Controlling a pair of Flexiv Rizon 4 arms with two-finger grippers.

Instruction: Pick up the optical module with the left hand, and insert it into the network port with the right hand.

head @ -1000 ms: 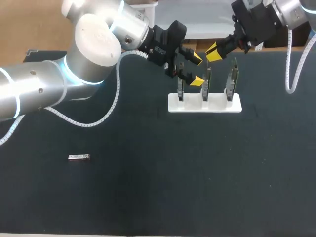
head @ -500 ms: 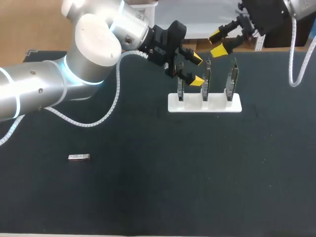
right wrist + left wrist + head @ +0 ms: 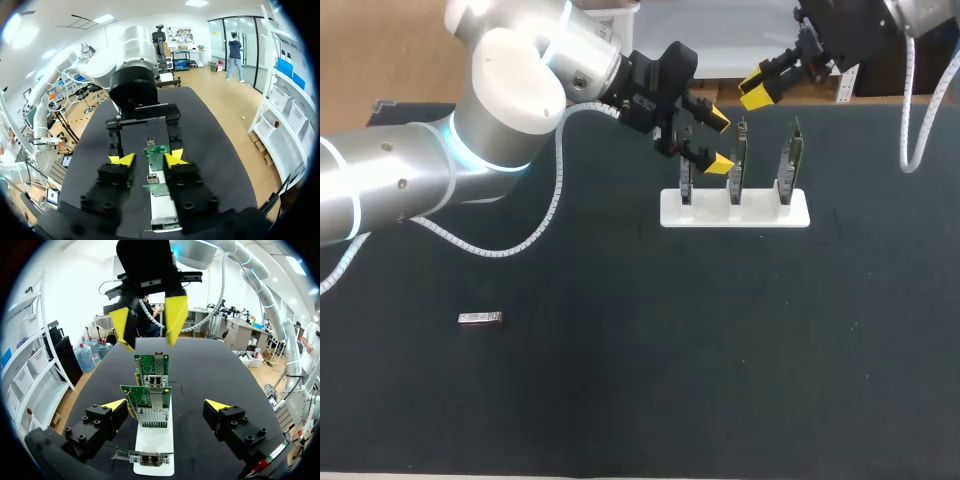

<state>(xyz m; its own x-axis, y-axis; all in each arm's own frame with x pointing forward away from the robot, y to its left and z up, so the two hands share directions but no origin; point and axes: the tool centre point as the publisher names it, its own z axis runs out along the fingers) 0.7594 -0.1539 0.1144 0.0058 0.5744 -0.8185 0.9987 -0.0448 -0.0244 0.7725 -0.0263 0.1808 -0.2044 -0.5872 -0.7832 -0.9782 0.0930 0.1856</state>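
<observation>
**Desk:** Where does your left gripper [image 3: 718, 142] stand?

**Floor:** It hangs at the near end of the white stand [image 3: 735, 212] with its fingers spread wide and gripping nothing. Three network cards [image 3: 151, 390] stand upright in the stand and line up ahead of it, in the lane between its fingers. Neither finger touches a card.

**Desk:** And your right gripper [image 3: 148, 322]?

**Floor:** It hangs above and just beyond the farthest card, facing your left gripper. Its yellow tips are a narrow gap apart, with nothing held between them. Along its own fingers, the cards sit ahead and below, and one card's green edge shows through that gap.

**Desk:** Where is the optical module [image 3: 480, 318]?

**Floor:** It lies flat on the dark table [image 3: 720, 350], well apart from both of your grippers. It sits in front of your left arm's forearm, on the same side of it as the stand. Nothing touches it.
</observation>
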